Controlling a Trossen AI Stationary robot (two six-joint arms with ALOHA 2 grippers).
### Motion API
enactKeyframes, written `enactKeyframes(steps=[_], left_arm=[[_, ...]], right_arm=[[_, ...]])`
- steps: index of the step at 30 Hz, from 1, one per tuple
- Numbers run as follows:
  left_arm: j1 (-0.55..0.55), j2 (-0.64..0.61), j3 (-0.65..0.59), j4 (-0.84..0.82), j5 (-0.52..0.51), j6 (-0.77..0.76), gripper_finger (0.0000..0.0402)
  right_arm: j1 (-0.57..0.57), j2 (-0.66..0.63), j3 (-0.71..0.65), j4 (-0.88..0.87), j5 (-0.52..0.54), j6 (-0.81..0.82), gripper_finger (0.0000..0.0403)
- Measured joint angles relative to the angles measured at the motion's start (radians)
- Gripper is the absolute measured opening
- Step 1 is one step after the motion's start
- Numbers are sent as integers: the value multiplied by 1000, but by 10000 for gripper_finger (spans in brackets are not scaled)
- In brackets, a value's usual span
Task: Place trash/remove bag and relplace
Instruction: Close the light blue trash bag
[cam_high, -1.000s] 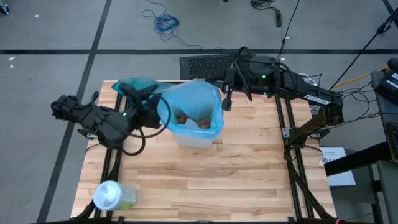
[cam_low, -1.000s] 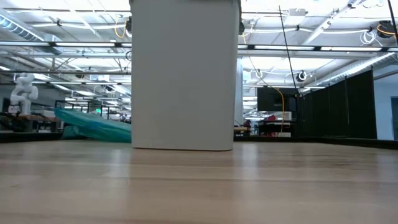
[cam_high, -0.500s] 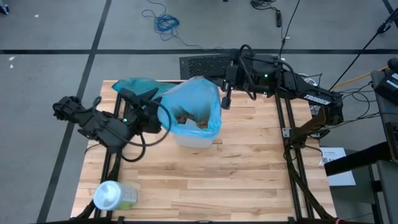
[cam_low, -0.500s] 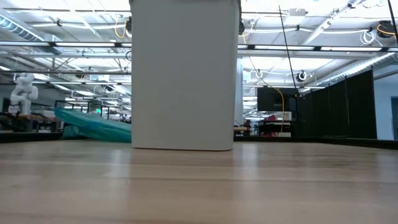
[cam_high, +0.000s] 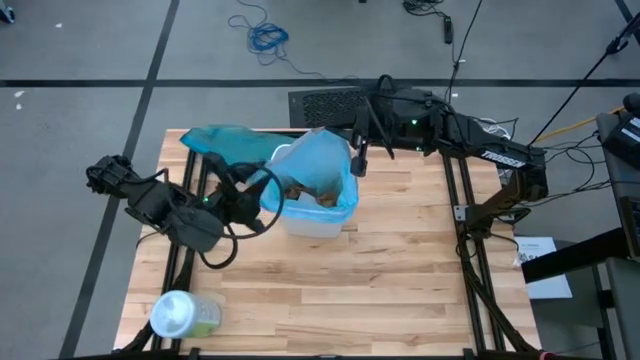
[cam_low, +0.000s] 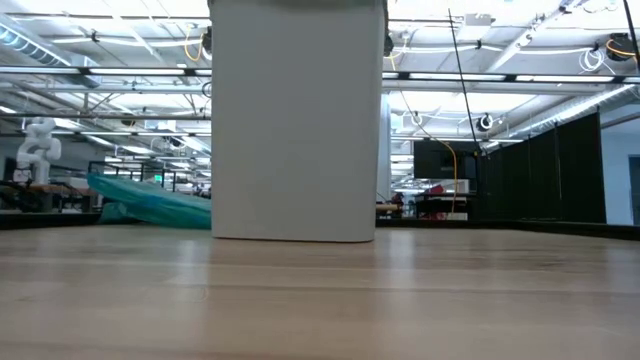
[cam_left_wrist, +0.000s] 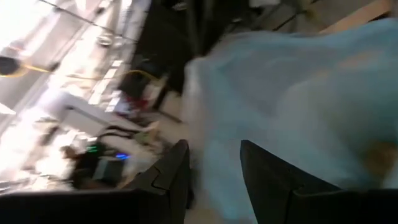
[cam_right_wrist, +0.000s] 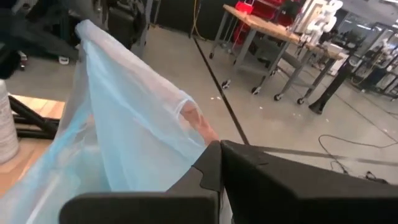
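Teal bag (cam_high: 228, 142) — green container (cam_high: 182, 316).

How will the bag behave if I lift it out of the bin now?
Likely floppy: the bag hangs in thin folds from the right tool, so it should sag and stretch. Probably bottom-heavy, since brown wads sit inside. It may drag the bin if it clings to the rim.

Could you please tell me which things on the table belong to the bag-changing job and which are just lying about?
Part of the job:
- light-blue bag, held at its rim by the right gripper
- white bin
- brown paper trash inside
- left gripper beside the bag
- teal bag

Lying about:
- pale-green container
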Motion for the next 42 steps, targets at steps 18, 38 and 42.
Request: enactKeyframes(steps=[18, 38, 42], left_arm=[[0, -9, 161, -96, 212, -149, 139], [437, 14, 253, 45, 812, -72, 139], [479, 50, 253, 43, 889, -77, 139]], right_arm=[[0, 19, -1, -59, 1, -12, 0], [94, 19, -1, 63, -9, -167, 0], [95, 19, -1, 63, -8, -167, 0]])
